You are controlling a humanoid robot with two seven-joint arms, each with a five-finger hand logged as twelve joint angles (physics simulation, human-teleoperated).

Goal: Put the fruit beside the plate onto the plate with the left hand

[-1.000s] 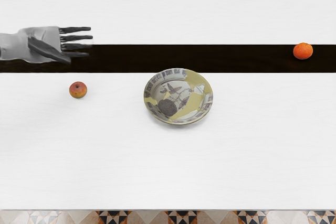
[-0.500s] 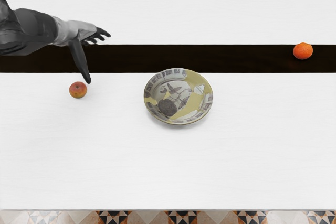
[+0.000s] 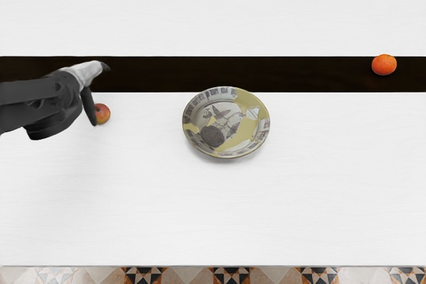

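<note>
The left hand (image 3: 85,88) overlaps the apple's (image 3: 102,113) left side, well left of the patterned plate (image 3: 189,128); its grip cannot be told.

No legible text, label, brand, number or sign noted. The plate (image 3: 226,91) carries painted decoration, with small dark marks in panels around its rim. At this size they cannot be read as letters or figures.
</note>
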